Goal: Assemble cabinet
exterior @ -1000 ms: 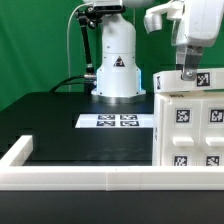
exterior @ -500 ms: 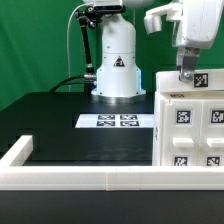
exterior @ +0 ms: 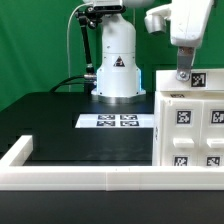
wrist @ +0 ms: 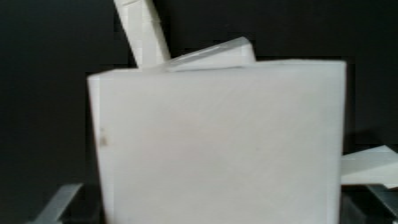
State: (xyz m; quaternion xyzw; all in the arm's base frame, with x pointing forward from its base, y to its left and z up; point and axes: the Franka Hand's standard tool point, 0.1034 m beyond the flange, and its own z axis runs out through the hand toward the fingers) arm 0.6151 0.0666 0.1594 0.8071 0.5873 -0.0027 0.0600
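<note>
At the exterior view's upper right, the gripper (exterior: 183, 76) hangs straight down over the top of the cabinet (exterior: 192, 128), its fingertips at the shell's upper edge; they touch it. How far the fingers are spread is not legible in either view, and a white piece of the cabinet is seen pinched between them. Directly beneath the claw, the cabinet stands at the exterior view's right, a tall white box whose near face carries rows of square tags; its long axis appears upright, and its right side runs out of the picture. From the wrist view, a broad white face of the cabinet (wrist: 222, 140) fills most of the picture, with slimmer white pieces showing beyond its edge. Left of the cabinet, the dark table (exterior: 60, 125) offers open room, the marker board (exterior: 116, 121) lying flat well apart toward the robot's base (exterior: 117, 70). Along the near side, a low white rim (exterior: 80, 178) bounds the table; any sideways travel is judged freest toward the exterior view's left.
</note>
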